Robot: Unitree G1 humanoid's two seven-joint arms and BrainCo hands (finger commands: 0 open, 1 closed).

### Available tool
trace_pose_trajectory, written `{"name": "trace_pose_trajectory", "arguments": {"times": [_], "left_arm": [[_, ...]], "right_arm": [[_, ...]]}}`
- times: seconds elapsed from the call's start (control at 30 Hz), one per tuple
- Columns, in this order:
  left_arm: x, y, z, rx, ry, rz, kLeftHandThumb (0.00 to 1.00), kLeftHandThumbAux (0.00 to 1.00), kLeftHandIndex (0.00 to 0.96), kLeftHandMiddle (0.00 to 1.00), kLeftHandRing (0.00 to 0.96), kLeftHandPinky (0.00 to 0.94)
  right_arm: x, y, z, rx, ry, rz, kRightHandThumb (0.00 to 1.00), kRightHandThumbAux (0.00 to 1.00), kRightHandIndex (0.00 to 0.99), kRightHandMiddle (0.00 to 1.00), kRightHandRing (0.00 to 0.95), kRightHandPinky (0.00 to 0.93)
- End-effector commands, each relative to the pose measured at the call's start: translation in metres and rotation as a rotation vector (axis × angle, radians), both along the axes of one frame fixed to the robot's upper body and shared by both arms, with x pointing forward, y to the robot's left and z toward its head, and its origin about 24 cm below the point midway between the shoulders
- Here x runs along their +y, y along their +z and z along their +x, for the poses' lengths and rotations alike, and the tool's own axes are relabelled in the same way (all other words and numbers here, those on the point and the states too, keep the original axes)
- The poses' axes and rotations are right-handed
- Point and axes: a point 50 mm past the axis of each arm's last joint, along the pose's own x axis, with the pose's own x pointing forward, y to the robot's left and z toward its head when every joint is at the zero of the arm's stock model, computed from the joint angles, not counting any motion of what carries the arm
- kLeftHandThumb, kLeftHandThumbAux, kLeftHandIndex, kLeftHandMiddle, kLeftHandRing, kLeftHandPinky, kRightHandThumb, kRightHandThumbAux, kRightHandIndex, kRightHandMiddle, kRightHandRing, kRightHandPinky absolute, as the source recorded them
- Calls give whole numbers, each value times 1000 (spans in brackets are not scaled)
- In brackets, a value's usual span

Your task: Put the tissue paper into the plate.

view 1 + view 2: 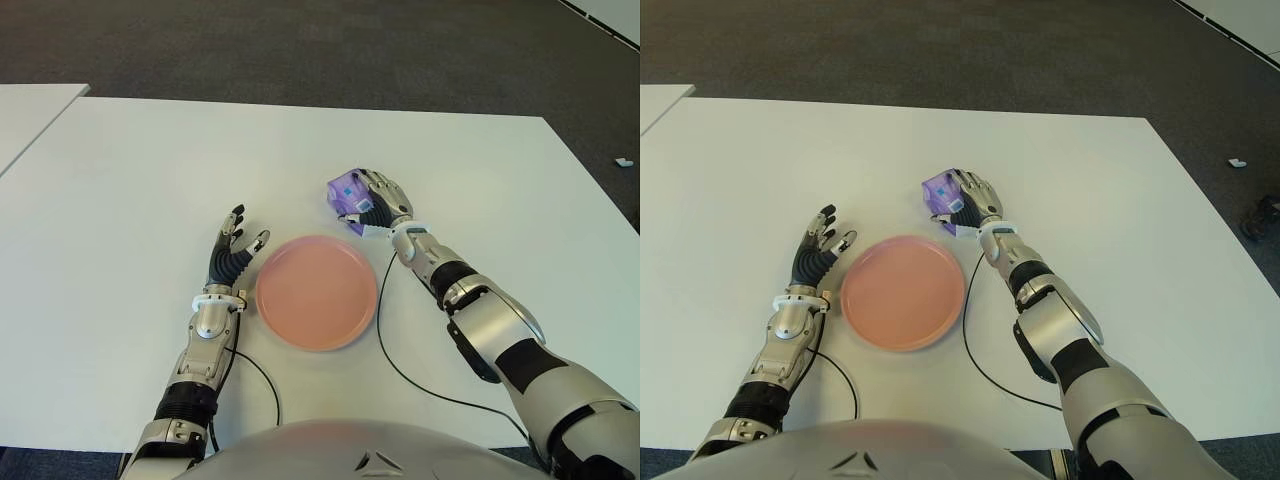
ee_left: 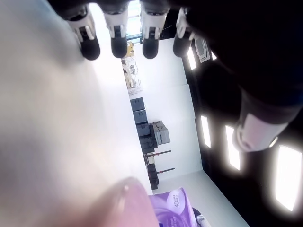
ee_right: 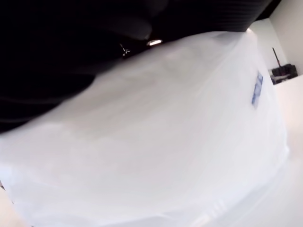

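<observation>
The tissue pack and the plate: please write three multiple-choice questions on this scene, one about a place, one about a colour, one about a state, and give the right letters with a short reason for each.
1. Where is the tissue pack?
A. inside the plate
B. on the table beyond the plate, under the right hand
C. beside the left hand

2. What colour is the plate?
A. pink
B. green
C. black

3. How does the left hand stand?
A. closed around the pack
B. open, holding nothing
C. pressed flat inside the plate

Answers:
1 B: the purple tissue pack sits on the white table, past the plate's far rim, with the right hand wrapped over it.
2 A: the plate is plain pink and has nothing in it.
3 B: the left hand shows to the left of the plate, fingers spread and nothing in them.
</observation>
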Motion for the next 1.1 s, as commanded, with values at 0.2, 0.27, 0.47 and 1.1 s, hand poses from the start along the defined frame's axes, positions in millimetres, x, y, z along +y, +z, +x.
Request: {"name": "trace_pose_trajectory", "arguments": {"times": [0.2, 0.27, 0.47, 1.1], "left_arm": [[0, -21, -15, 115, 25, -5, 14, 548, 0, 0, 0, 0], [-1, -20, -15, 109, 27, -9, 13, 546, 0, 0, 0, 0], [-1, -19, -15, 110, 33, -17, 8, 545, 0, 0, 0, 0], [0, -16, -14, 87, 39, -23, 5, 549, 0, 0, 0, 0]], "right_arm": [[-10, -59, -42, 231, 62, -187, 114, 519, 0, 49, 12, 0], [-12, -63, -45, 254, 74, -216, 114, 521, 0, 42, 6, 0], [-14, -70, -51, 280, 107, -281, 110, 527, 0, 21, 0, 0], [-19, -71, -53, 277, 156, -331, 88, 539, 0, 0, 0, 0]]}}
